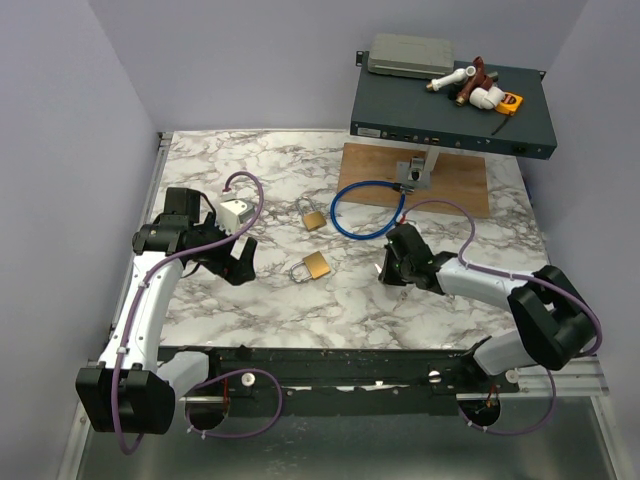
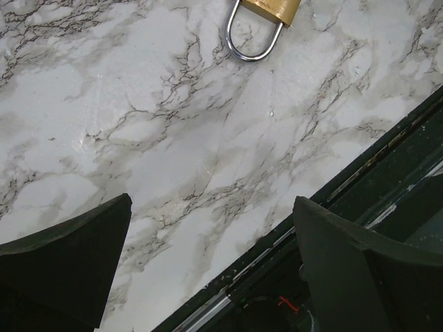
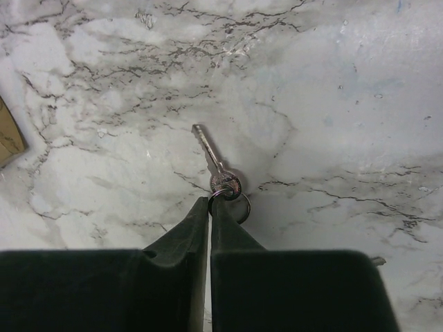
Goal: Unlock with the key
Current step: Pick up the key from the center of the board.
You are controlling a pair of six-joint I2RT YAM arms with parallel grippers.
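Right hand: fingers together, tips touching the bow of the key; grip unconfirmed. Blade runs ahead on the surface, slanting left. Left hand: fingers apart, well away.

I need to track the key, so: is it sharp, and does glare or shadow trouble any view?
Right wrist: the key is sharp, a soft shadow beside it, pale sheen on the table upper right. Left wrist: the padlock shackle glints, edges crisp. Top external: even light, key just a small bright sliver.
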